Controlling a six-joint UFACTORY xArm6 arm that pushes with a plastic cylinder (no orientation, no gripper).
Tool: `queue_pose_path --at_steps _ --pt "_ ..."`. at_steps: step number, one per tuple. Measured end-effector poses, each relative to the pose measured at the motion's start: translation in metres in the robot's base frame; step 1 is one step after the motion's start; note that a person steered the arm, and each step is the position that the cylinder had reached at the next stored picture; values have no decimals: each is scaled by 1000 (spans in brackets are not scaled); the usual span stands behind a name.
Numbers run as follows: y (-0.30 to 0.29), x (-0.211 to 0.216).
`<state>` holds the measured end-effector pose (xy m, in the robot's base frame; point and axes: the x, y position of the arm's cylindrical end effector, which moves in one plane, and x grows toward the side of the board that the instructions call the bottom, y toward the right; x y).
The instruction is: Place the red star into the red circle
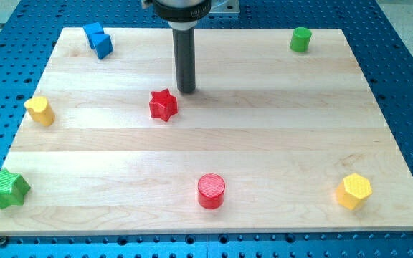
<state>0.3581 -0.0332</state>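
The red star [163, 105] lies on the wooden board [264, 136], left of the middle. The red circle, a short red cylinder [211, 191], stands near the view's bottom, below and to the right of the star. My tip [186, 90] rests on the board just above and to the right of the red star, a small gap apart from it.
A blue block [98, 39] lies at the top left. A green cylinder [300, 39] stands at the top right. A yellow block [40, 111] is at the left edge, a green star [7, 189] at the bottom left, a yellow hexagon [354, 190] at the bottom right.
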Motion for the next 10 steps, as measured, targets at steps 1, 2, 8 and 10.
queue_pose_path --at_steps 1,2,8,10 --pt "0 16" --pt "22 78" --pt "26 45" --pt "13 29"
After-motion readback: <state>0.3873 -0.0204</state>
